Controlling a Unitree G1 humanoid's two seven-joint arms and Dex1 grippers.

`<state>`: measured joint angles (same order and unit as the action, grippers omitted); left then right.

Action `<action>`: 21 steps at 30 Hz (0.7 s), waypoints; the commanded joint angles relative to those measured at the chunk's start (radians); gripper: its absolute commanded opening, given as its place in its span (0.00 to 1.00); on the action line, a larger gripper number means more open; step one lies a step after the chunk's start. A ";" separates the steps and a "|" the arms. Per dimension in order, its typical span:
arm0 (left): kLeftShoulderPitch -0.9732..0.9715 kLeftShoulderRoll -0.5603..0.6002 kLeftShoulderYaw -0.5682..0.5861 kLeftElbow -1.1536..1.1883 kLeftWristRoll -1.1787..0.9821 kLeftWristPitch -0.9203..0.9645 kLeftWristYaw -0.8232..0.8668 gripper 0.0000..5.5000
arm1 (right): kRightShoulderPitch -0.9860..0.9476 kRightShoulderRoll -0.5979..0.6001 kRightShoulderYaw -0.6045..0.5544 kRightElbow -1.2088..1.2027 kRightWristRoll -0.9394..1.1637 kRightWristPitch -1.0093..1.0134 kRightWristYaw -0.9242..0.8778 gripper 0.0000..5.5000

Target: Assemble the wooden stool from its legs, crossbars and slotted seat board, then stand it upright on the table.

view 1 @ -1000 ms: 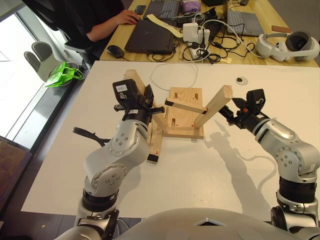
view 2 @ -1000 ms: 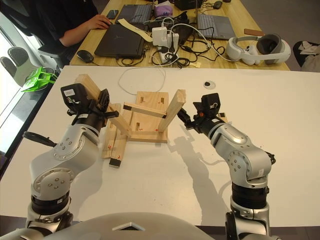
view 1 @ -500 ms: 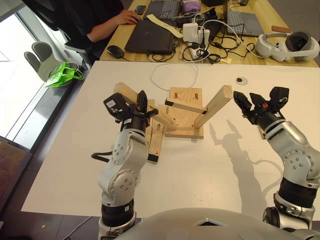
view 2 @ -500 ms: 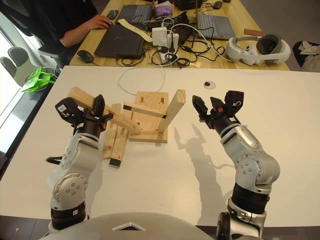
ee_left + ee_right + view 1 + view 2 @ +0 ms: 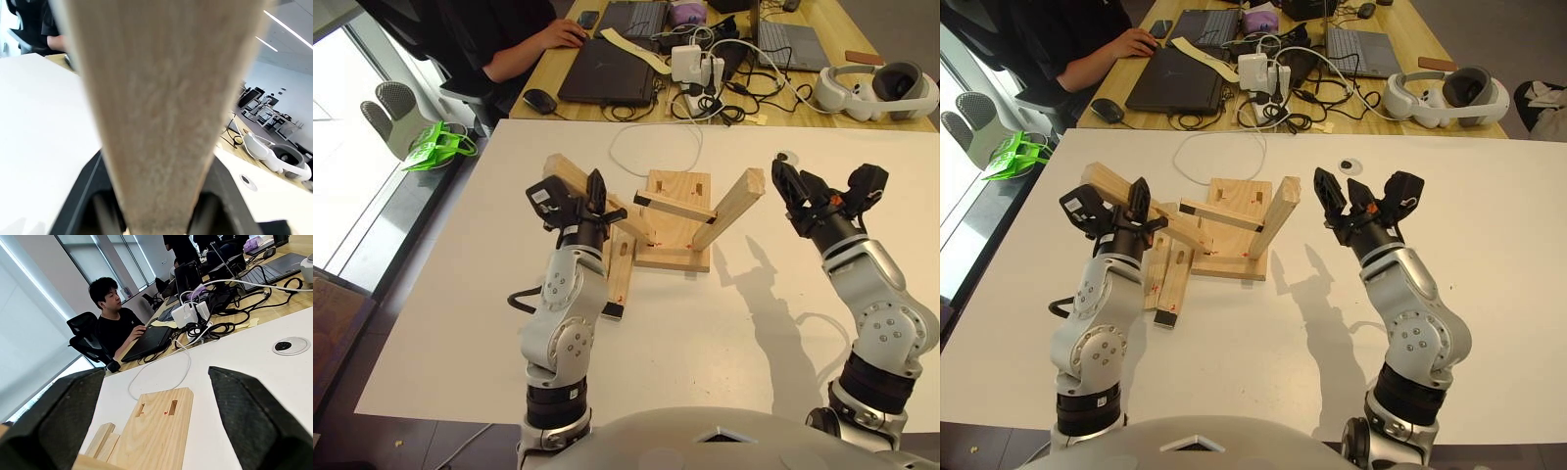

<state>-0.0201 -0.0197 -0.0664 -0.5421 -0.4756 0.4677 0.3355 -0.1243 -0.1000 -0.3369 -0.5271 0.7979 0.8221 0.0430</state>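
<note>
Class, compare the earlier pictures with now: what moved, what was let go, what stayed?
The right gripper came off the tilted leg, stayed open and drew back to the robot's right. The left gripper, shut on the other leg, swung it slightly. The seat board and crossbar stayed put.

The pale slotted seat board [image 5: 677,240] lies flat on the table [image 5: 705,333]. One leg [image 5: 732,208] rises tilted at its right side, with a dark-tipped crossbar [image 5: 675,207] joined to it. Another leg [image 5: 563,172] slants, clamped in the left end effector [image 5: 599,201]. Spare pieces [image 5: 617,279] lie flat just left of the board
</note>
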 commanded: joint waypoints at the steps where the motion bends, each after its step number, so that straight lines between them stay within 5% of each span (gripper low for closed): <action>1: 0.014 0.060 -0.056 -0.053 0.058 0.051 -0.069 0.19 | -0.027 -0.019 -0.008 -0.002 0.010 -0.021 -0.019 0.71; 8: -0.006 0.091 -0.062 -0.064 0.090 0.132 -0.139 0.19 | -0.124 -0.017 -0.054 0.014 0.034 -0.122 -0.046 0.71; 21: -0.027 0.054 -0.067 -0.178 0.237 0.479 0.020 0.19 | -0.120 -0.046 0.006 -0.020 0.017 -0.165 -0.064 0.71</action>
<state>-0.0616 0.0013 -0.1189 -0.7324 -0.2945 0.8739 0.3389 -0.2462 -0.1355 -0.3381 -0.5338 0.8264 0.6681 -0.0130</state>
